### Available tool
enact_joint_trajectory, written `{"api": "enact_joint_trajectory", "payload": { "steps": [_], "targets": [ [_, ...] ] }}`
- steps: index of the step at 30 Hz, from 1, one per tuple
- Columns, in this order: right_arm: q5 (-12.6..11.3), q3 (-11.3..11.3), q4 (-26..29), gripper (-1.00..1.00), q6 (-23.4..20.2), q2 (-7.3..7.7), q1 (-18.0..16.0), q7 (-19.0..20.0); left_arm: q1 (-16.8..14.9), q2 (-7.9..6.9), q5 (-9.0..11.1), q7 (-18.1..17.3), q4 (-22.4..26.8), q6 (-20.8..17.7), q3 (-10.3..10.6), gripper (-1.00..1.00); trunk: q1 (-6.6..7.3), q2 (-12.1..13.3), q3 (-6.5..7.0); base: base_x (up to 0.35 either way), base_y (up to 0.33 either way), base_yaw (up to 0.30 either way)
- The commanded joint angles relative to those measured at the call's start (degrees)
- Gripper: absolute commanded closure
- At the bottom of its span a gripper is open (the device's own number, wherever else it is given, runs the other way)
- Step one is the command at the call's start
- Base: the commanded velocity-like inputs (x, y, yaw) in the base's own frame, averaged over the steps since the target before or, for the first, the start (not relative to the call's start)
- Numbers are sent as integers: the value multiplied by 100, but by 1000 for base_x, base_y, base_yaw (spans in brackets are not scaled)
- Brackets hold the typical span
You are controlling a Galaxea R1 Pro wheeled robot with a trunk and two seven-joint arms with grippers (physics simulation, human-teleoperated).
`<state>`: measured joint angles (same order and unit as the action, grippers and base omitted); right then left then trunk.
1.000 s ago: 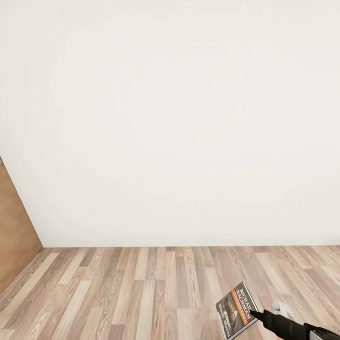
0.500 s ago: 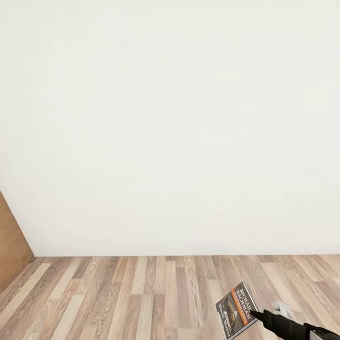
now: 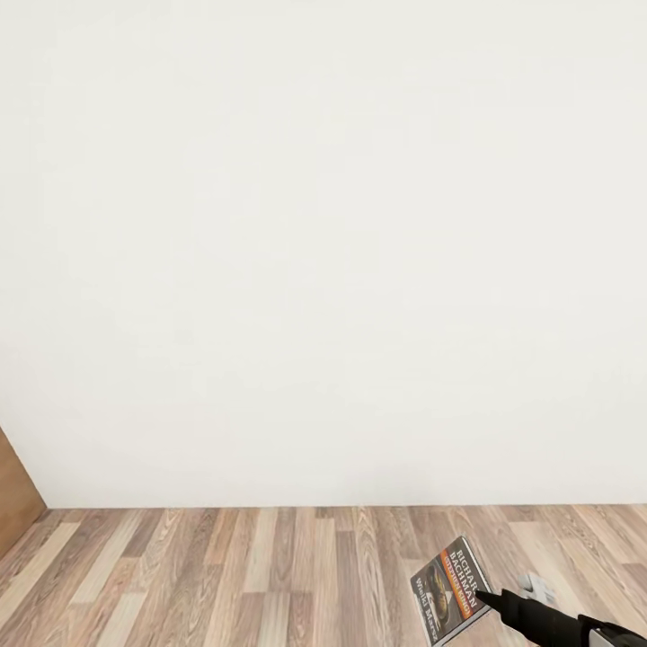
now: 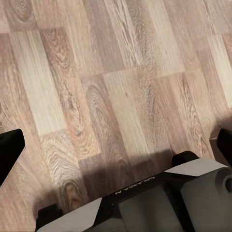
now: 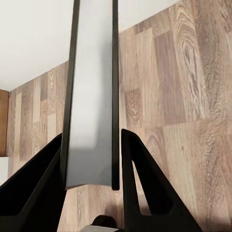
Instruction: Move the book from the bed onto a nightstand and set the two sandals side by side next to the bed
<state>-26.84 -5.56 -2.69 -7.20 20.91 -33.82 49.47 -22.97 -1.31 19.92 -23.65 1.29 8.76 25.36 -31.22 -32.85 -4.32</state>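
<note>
I have the book [image 3: 450, 589] pinched edge-on between the fingers of my right tool [image 5: 94, 181], carried low over the plank floor [image 3: 225, 575] and facing a bare white wall [image 3: 323, 252]. To do this carry well I keep the grip firm and the book level while I look for a nightstand. My left tool [image 4: 116, 145] looks spread, though only its tips show. No containers here.

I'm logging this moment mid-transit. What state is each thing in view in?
book: held off the floor, clamped edge-on between the right gripper's fingers, cover facing sideways
right gripper: shut on the book
left gripper: open, holding nothing, over the plank floor
</note>
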Motion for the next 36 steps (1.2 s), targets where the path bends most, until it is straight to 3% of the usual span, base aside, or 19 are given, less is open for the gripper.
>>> {"api": "enact_joint_trajectory", "payload": {
  "steps": [1,22,36],
  "targets": [
    [-67,-18,-12,100,-36,1,-11,28,-6,-1,47,-17,-5,21,48,-100,-6,-9,-11,330,0,0],
    [-73,-20,-12,100,-36,1,-11,29,-6,-1,47,-17,-7,21,48,-100,-6,-9,-11,330,0,-1],
    [-68,-22,-12,100,-36,1,-11,35,-6,-1,47,-17,-5,21,48,-100,-6,-9,-11,330,0,-114]
  ]
}}
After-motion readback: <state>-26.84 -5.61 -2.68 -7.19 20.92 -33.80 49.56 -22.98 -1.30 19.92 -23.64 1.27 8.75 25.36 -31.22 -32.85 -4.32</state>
